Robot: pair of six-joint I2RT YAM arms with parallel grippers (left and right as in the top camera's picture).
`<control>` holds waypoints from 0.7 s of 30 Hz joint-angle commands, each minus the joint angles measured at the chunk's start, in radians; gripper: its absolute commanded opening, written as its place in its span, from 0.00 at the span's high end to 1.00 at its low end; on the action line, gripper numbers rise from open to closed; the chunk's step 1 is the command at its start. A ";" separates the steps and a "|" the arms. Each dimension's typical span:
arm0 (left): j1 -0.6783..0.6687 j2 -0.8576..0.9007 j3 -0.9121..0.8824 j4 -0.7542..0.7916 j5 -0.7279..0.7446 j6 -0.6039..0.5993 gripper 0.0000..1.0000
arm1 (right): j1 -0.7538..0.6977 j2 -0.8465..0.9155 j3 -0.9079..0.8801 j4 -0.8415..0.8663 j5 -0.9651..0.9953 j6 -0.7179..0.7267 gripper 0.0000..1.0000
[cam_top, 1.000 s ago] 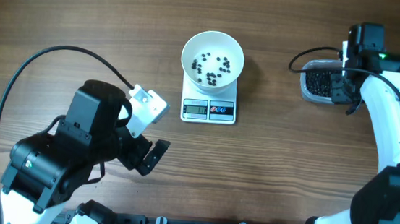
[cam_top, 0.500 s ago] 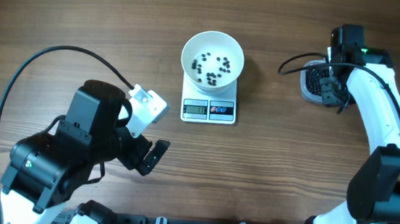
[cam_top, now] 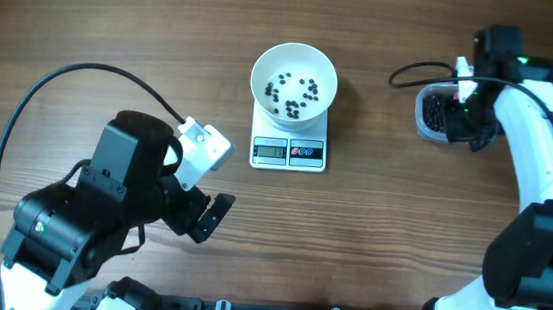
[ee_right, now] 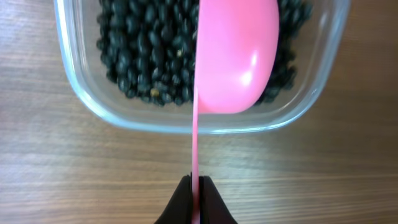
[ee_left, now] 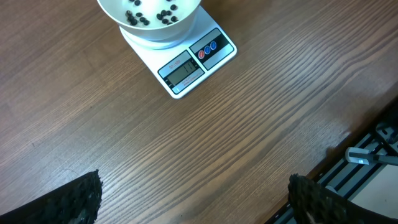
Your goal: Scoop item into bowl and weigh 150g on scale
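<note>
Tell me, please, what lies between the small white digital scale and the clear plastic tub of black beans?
Only bare wooden tabletop, seen in the overhead view, separates the scale from the tub.

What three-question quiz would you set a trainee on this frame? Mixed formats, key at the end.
1. True or false: the round white bowl on the white rectangular digital scale is empty.
2. The right gripper is shut on: A) a pink plastic spoon; B) the bowl; C) nothing.
3. Fill in: the left gripper has its jaws ____.
Key: 1 false; 2 A; 3 open.
</note>
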 commanded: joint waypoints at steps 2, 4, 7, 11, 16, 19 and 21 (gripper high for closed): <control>0.007 -0.005 0.012 0.001 -0.003 0.015 0.00 | -0.084 0.016 0.019 -0.028 -0.109 0.017 0.95; 0.007 -0.005 0.012 0.001 -0.003 0.015 0.00 | -0.101 0.016 0.013 -0.031 -0.110 0.017 0.95; 0.007 -0.005 0.012 0.001 -0.003 0.015 0.00 | -0.106 0.016 0.009 -0.040 -0.149 0.019 0.96; 0.007 -0.005 0.012 0.001 -0.003 0.015 0.00 | -0.105 0.016 0.009 -0.060 -0.224 -0.008 0.96; 0.007 -0.005 0.012 0.001 -0.003 0.015 0.00 | -0.105 0.021 0.009 -0.056 -0.275 -0.014 0.96; 0.007 -0.005 0.012 0.001 -0.003 0.015 0.00 | -0.105 0.053 0.009 -0.045 -0.319 -0.003 0.96; 0.007 -0.005 0.012 0.001 -0.003 0.015 0.00 | -0.105 0.087 0.009 -0.047 -0.333 0.002 0.96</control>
